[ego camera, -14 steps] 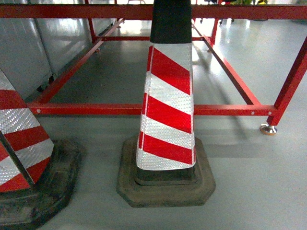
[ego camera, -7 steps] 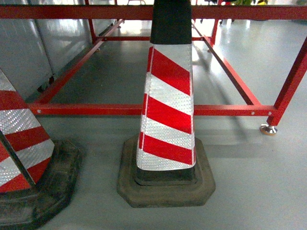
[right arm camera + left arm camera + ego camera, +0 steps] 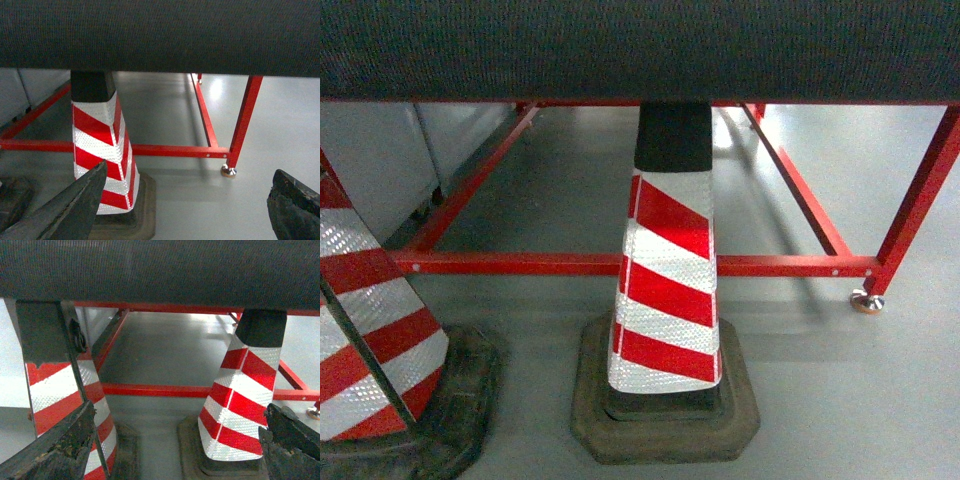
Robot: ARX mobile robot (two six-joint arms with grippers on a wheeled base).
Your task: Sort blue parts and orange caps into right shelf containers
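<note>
No blue parts, orange caps or right shelf containers show in any view. My left gripper [image 3: 180,412] is open low over the grey floor, its dark worn fingers [image 3: 65,450] framing the gap between two striped cones. My right gripper [image 3: 190,175] is also open with nothing between its fingers [image 3: 75,210]. It hangs over bare floor beside a cone. Neither gripper appears in the head view.
A red-and-white traffic cone [image 3: 665,280] on a black base stands directly ahead, and a second cone [image 3: 370,340] stands at the left. Behind them is a red steel table frame [image 3: 520,264] with a levelling foot [image 3: 866,302]. Its dark tabletop [image 3: 640,45] spans the top. Grey panels [image 3: 370,160] stand at far left.
The head view has shifted upward. The dark tabletop now fills the top of the frame, and the cones and red frame sit lower than before.
</note>
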